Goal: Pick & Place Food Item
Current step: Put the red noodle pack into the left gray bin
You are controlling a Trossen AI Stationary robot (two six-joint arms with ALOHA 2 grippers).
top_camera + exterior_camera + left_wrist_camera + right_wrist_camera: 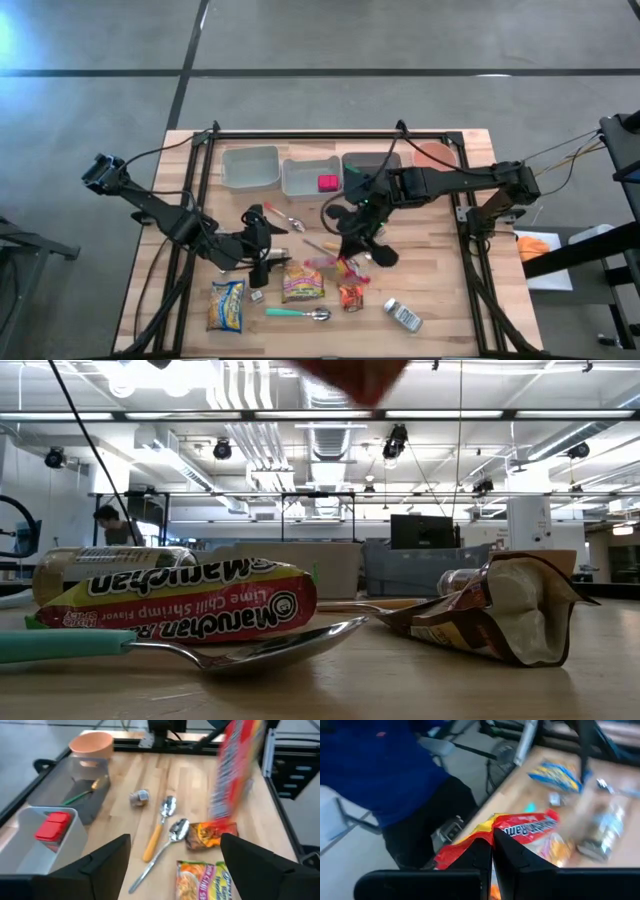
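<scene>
The right end effector (492,865) is clenched on a red ramen packet (520,832). In the right wrist view its two dark fingers press together with the wrapper pinched partway along between them, and the rest of the packet sticks out to both sides of the fingertips. In the left wrist view the same packet hangs blurred in the air, clear of the worktop (440,290), so it appears to be held up by the grip.

My judgement is that the step in hand is the carry: the packet is picked and lifted, not yet placed. The next move calls for holding it out to the open left end effector, which closes in on its free end. Because its ends are free, it may swing.

The packet's long axis runs roughly level, with one end pointing toward the left end effector.

The left end effector (175,865) is released, its fingers spread wide with nothing between them. Just ahead of it lie two spoons (170,827) and a brown snack bag (205,834). Another noodle packet (202,880) lies just beneath it, and a red block (52,826) sits in a grey bin off to one side.
</scene>
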